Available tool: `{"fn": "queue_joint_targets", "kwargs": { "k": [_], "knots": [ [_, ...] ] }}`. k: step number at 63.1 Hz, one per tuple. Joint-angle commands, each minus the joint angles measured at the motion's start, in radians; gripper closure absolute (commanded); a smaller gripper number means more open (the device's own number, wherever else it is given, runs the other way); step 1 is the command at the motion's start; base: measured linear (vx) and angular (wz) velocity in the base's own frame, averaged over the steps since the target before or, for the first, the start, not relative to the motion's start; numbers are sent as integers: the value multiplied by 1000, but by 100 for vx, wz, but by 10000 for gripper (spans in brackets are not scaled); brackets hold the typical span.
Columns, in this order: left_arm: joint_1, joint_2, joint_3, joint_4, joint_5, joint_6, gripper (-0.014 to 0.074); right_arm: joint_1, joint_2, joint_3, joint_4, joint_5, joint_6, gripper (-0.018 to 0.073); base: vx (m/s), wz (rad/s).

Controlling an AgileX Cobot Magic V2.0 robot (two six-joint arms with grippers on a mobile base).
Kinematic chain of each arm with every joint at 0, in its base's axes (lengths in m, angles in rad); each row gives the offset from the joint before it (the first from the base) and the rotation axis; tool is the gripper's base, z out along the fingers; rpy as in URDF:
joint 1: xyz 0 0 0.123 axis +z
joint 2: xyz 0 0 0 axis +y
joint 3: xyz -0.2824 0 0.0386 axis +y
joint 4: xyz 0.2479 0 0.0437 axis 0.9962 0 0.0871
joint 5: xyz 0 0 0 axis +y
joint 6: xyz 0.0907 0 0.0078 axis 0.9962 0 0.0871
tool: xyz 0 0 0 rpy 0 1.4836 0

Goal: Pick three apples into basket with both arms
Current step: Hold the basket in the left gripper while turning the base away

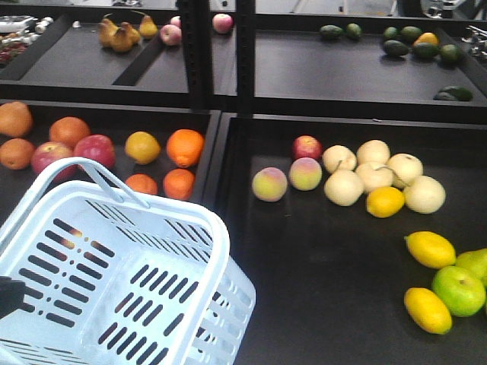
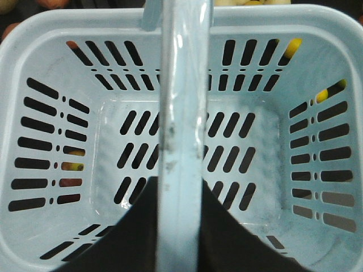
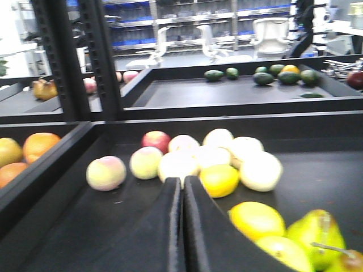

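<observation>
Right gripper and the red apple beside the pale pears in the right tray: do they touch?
Apart. In the right wrist view the shut right gripper ends before a pale pear, and the red apple lies farther back.

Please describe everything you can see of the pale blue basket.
The basket is pale blue-white plastic, rectangular, with slotted walls and bottom and a handle raised over its middle. It hangs tilted, and no fruit lies inside. The left gripper's fingers close on the handle from both sides.
</observation>
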Motion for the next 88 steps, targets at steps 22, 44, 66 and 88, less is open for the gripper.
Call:
{"fn": "queue_joint_targets", "kwargs": {
  "k": [22,44,66,88],
  "knots": [
    [-9,-1,-30,0,-99,-12,603,-7,-14,14,-12,-78,-4,564,-9,35],
    [-9,-1,-30,0,-99,-12,603,-7,-14,14,-12,-78,-4,564,-12,47],
    [-9,-1,-30,0,-99,-12,603,-7,-14,14,-12,-78,-4,564,-14,56],
    [-9,-1,-30,0,-99,-12,603,-7,-14,14,-12,-78,-4,564,-15,58]
  ]
}}
